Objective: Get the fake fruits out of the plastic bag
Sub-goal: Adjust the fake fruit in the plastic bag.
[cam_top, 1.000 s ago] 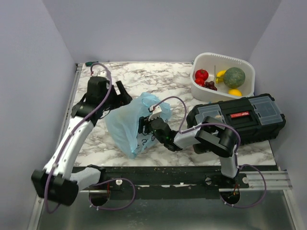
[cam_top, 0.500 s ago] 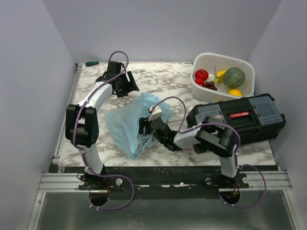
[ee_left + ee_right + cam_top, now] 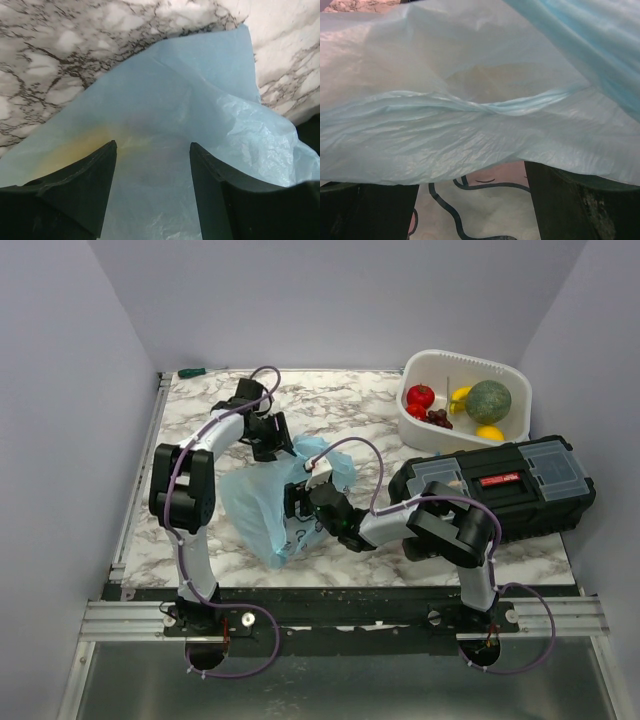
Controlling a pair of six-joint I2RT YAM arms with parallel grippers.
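Facing plastic bag (image 3: 200, 90), left gripper (image 3: 152, 150) open, possibly touching.

And here's the bench (image 3: 350, 405), white marble pattern with dark veins running all across it. Back right corner, a white plastic tub (image 3: 424, 432) sitting upright. Just in front of it, a black toolbox (image 3: 520, 502) lies flat and a little askew, clear-lidded compartments on top, a red label in the middle. Far back left, a small green-handled tool (image 3: 190, 372) right at the bench edge. Along the near edge runs a metal rail (image 3: 330, 614). Pale lilac walls (image 3: 60, 390) on three sides.
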